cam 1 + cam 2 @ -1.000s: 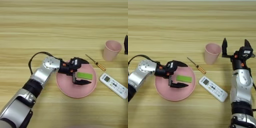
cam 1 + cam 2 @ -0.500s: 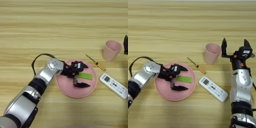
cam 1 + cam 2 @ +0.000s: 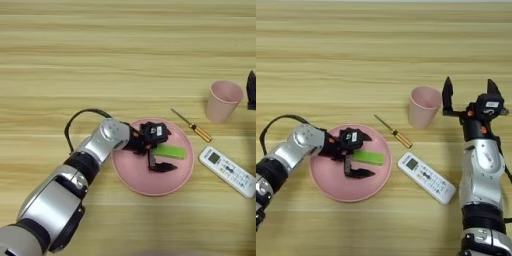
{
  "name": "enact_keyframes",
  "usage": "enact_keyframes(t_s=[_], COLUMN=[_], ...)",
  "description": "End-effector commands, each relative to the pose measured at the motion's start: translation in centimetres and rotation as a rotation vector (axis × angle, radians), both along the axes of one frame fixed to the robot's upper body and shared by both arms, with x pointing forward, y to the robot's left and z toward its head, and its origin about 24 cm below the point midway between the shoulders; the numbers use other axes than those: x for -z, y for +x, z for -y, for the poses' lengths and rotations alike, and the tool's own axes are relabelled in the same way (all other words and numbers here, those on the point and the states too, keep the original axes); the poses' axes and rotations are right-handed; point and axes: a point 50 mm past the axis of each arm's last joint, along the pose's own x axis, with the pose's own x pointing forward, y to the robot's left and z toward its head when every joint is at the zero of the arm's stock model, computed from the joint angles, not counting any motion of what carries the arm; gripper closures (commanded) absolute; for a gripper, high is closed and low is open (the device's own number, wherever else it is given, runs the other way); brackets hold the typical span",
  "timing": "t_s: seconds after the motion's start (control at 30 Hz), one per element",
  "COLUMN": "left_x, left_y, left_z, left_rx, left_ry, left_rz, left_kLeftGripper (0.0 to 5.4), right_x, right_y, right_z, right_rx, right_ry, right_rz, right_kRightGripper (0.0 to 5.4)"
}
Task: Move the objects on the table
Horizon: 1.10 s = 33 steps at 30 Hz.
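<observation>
A flat green block (image 3: 370,158) lies on the round pink plate (image 3: 331,182). My left gripper (image 3: 365,155) rests over the plate, open, with one black finger (image 3: 358,136) behind the block's left end and the other (image 3: 361,174) in front of it. The pink cup (image 3: 423,106) stands upright right of the plate. Between plate and cup lies the thin screwdriver (image 3: 394,133) with its orange handle. In front of the cup, the white remote (image 3: 426,178) lies at an angle. My right gripper (image 3: 468,95) is held open just right of the cup, fingers pointing up.
The light wood-grain table (image 3: 100,60) stretches behind and to the left of the plate. A black cable (image 3: 82,117) loops from my left forearm over the table.
My left forearm has swung lower and further in, and its fingers now stand a little closer around the block's end. The block and the right arm have not moved.
</observation>
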Motion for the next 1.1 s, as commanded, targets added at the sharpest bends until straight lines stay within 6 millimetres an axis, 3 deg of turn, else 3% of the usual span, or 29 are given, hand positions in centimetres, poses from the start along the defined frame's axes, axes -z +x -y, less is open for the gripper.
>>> enact_keyframes(t_s=[0.03,1.1], left_x=[0.62,0.92], left_y=[0.19,0.29], left_z=[-0.56,-0.75], left_rx=[-0.017,0.0], left_ry=[0.064,0.101], left_rz=[0.007,0.073], left_kLeftGripper=[0.55,3.62], right_x=[-0.16,-0.08], right_y=[-0.08,0.03], right_z=[-0.16,-0.07], right_rx=[-0.004,-0.003], right_ry=[0.0,0.003], right_rz=[0.008,0.003], right_kRightGripper=[0.0,0.0])
